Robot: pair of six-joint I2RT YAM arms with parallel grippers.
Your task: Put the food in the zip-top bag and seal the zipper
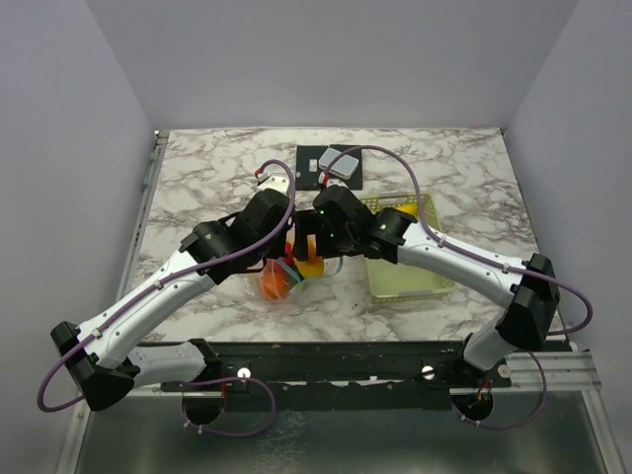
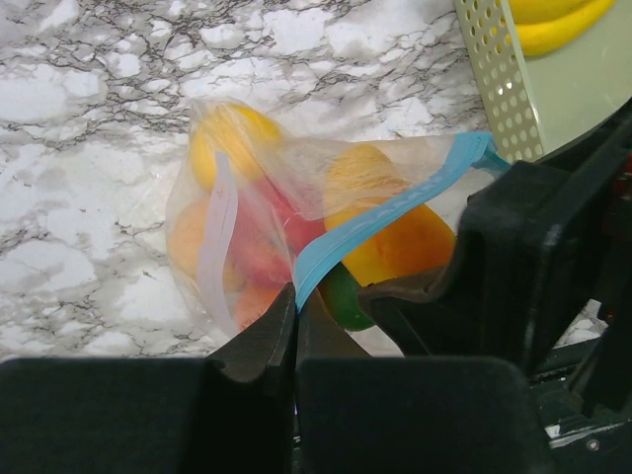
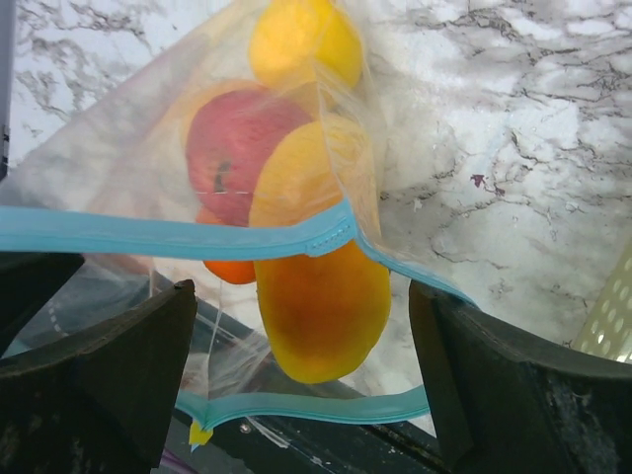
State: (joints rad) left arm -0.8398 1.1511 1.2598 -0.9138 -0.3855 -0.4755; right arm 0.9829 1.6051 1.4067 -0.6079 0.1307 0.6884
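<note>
Zip-top bag [image 2: 229, 202] partly behind left pincer [image 2: 296, 298]

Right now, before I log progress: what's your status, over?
Left gripper shut on zipper. Right gripper open at the bag mouth. Zip-top bag unsealed, orange fruit inside. Banana in basket.

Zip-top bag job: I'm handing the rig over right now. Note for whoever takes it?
Left hand: shut on the light blue zipper strip of the clear crinkly plastic zip-top bag.
Right hand: open at the bag's mouth.
Done: red toy apple and other fruits inside; a yellow-orange toy fruit sits in the open mouth.
Left: yellow toy banana in the pale yellow-green slotted basket; zipper unsealed.
</note>
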